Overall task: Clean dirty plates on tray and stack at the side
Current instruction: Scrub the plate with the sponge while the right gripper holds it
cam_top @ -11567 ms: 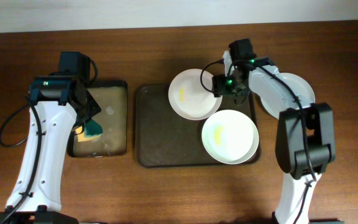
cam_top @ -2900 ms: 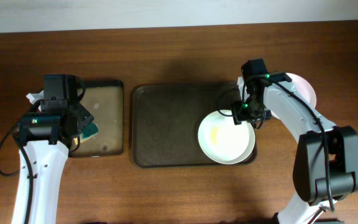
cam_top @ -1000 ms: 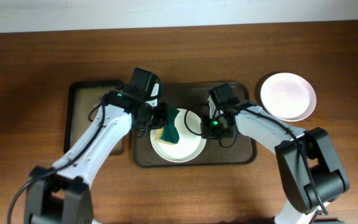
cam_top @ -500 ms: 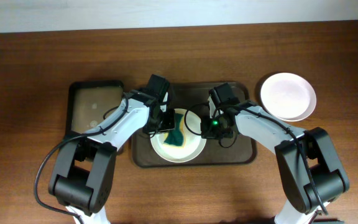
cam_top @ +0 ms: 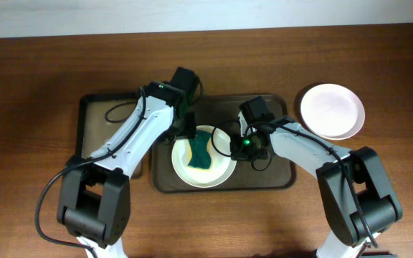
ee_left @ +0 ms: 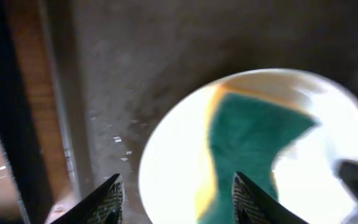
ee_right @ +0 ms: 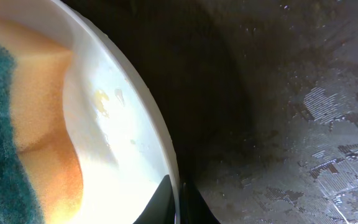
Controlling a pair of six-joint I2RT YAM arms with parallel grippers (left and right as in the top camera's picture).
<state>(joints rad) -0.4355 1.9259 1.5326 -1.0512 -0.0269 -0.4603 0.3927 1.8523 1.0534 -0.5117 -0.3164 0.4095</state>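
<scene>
1. Mid-table: dark speckled tray (cam_top: 274, 175), bearing one white plate (cam_top: 221, 168).
2. Off the tray, far right: stacked plates (cam_top: 332, 111).
3. Flat on the plate: green-and-yellow sponge (cam_top: 201, 152).
4. Right gripper (ee_right: 178, 190): pinched onto plate's rim.
5. Left gripper (ee_left: 179, 196): part open over sponge.

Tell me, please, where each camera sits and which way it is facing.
Overhead: fixed above the table, facing straight down on the tray and the plate holding the sponge; left arm and right arm show.
Left wrist: on the left arm, facing down past the open left end effector at plate and sponge; its fingertips show at the bottom.
Right wrist: on the right arm, facing the plate's rim close up, where the right end effector is shut; only fingertips show.
Shared: all three show plate, sponge and tray.
</scene>
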